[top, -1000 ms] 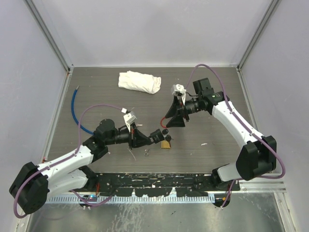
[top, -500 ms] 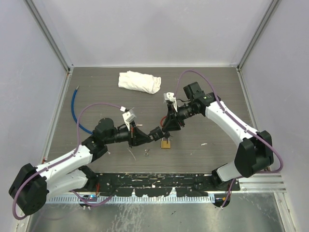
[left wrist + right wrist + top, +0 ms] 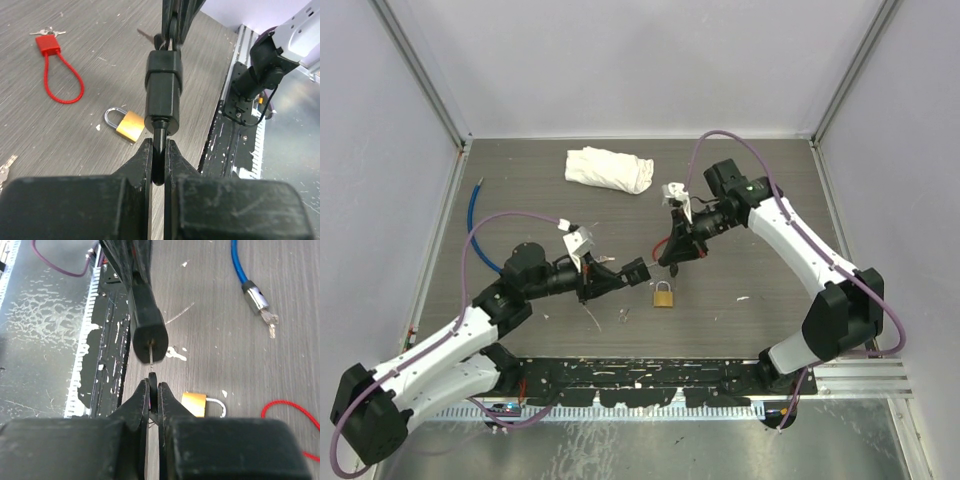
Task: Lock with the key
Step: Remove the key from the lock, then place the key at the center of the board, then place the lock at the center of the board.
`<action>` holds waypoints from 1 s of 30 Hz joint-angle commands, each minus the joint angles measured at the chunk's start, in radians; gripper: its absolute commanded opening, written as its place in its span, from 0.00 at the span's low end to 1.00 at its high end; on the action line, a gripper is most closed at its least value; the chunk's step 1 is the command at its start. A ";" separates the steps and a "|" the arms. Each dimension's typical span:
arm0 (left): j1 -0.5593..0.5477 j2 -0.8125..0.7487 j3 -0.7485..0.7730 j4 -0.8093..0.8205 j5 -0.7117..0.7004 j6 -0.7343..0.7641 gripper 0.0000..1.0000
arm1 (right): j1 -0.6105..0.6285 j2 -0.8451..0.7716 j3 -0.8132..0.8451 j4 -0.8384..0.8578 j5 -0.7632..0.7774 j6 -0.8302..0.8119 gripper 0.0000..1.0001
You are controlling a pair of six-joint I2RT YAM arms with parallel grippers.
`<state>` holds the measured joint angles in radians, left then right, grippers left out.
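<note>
Left end effector [image 3: 159, 150] clamping black lock [image 3: 163, 90], right end effector [image 3: 153, 387] pinching key [image 3: 152, 376], keyhole end [image 3: 150, 342] seen only from right wrist

The padlock [image 3: 663, 294] is lying on the worktop [image 3: 770, 190] near its middle, just in front of the lock [image 3: 638, 270], which is sitting between the left gripper [image 3: 618, 277] and the right gripper [image 3: 668, 260]. The cloth [image 3: 609, 168] is lying behind them, and the cable [image 3: 472, 215] is lying far left.
</note>
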<state>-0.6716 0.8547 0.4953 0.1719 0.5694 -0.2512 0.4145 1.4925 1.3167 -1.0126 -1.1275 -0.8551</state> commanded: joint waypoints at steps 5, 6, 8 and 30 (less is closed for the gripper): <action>0.012 -0.080 0.027 -0.098 -0.065 0.049 0.00 | -0.116 0.042 0.099 -0.086 0.054 -0.037 0.01; 0.012 -0.071 0.024 -0.081 -0.084 0.032 0.00 | -0.134 0.034 0.078 0.007 0.072 0.050 0.01; 0.017 -0.036 0.011 -0.003 -0.130 -0.036 0.00 | -0.184 0.004 -0.042 0.291 0.140 0.327 0.01; 0.335 0.946 0.536 0.135 -0.256 -0.600 0.00 | -0.030 0.570 0.153 1.111 0.599 1.246 0.10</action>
<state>-0.3405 1.7489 0.9142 0.3130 0.3275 -0.8001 0.3820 2.0006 1.3529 0.0959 -0.5972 0.3393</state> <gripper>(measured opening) 0.048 0.098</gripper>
